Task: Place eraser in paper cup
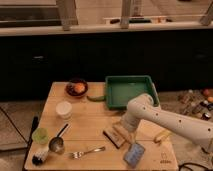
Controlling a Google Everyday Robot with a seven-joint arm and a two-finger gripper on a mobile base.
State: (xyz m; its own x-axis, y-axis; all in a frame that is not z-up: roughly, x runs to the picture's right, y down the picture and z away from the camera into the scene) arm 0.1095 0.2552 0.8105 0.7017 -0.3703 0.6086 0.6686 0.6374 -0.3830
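Note:
The eraser (114, 138), a small block with a dark base and a tan top, lies on the wooden table (85, 122) right of centre. The white paper cup (63, 109) stands upright at the table's left, well apart from the eraser. My gripper (124, 129) hangs down from the white arm (165, 120) that reaches in from the right. It sits right at the eraser's far right end, and the wrist hides the contact.
A green tray (128, 90) stands at the back right, with a bowl holding an orange (76, 88) and a green vegetable (96, 98) to its left. A blue-grey pad (134, 154), a fork (87, 151), a metal scoop (57, 144), a green cup (40, 135) and a banana (162, 136) lie along the front.

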